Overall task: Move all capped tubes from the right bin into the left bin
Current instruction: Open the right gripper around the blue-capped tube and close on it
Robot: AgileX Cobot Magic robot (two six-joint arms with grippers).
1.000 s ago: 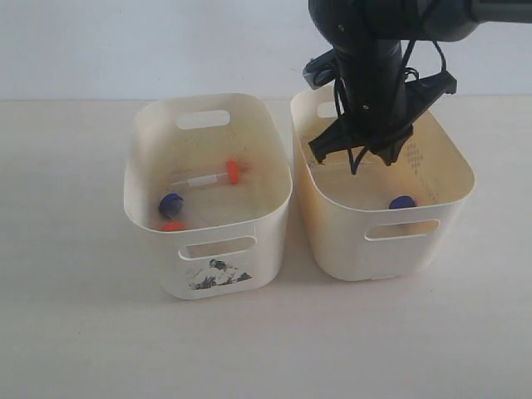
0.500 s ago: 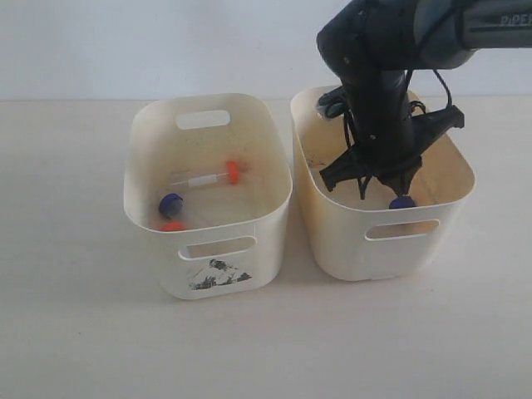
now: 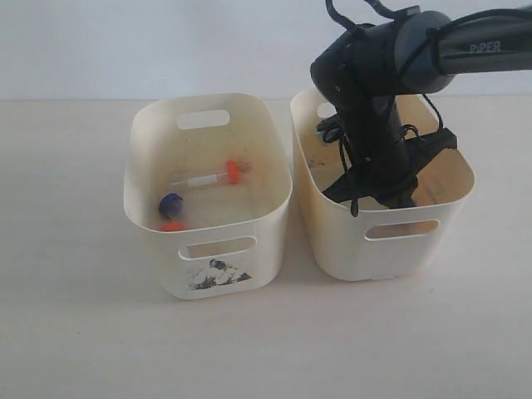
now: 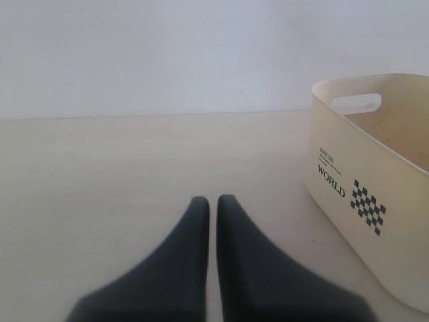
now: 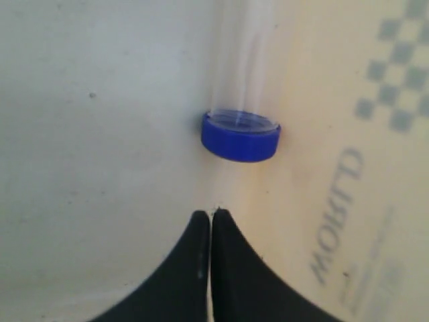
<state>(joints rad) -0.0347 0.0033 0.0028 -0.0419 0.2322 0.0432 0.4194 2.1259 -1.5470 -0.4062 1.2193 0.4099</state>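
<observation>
Between the tips of the right claw [image 5: 211,216] there is nothing: its two dark fingers are pressed together, low inside the right bin [image 3: 332,233]. Just beyond them lies a blue-capped tube [image 5: 240,134], tucked into the crease where the bin's floor meets its wall. I judge it light and stiff, but smooth and round, so it may roll or squirt out of a pinch. The surest hold looks to be across the clear barrel just under the cap (the claw would have to open first, and the wall leaves little room on that side). Only the right wrist view shows this tube and the closed tips; in the exterior view the right arm [image 3: 374,100] and the bin's front wall hide both. Farther off, the exterior view shows the left bin [image 3: 266,241], holding an orange-capped tube [image 3: 208,177], a blue cap [image 3: 171,202] and an orange cap [image 3: 173,225]. Farthest away, seen only from its own wrist camera, the left claw [image 4: 212,200] hangs empty and all but closed over the tabletop [image 4: 100,168].
</observation>
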